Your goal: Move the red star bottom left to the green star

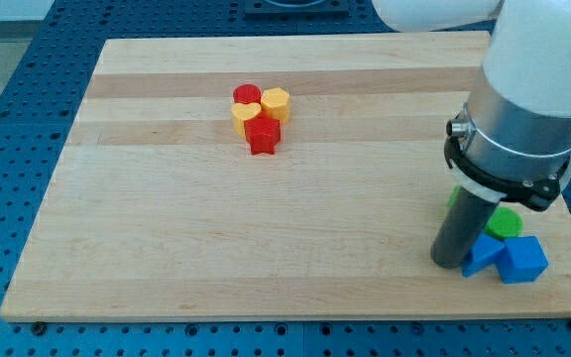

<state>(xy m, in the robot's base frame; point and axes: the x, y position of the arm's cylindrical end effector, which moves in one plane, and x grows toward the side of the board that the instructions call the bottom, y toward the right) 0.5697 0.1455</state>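
Note:
The red star lies in the upper middle of the wooden board, touching a red round block, a yellow block and a yellow hexagon above it. A green block shows at the view's lower right, partly hidden by the arm; its shape is round. A sliver of green shows left of the rod. My tip rests on the board at the lower right, just left of the blue blocks and far from the red star.
Two blue blocks sit by the tip near the board's bottom right edge. The arm's large white and grey body covers the board's right side. Blue perforated table surrounds the board.

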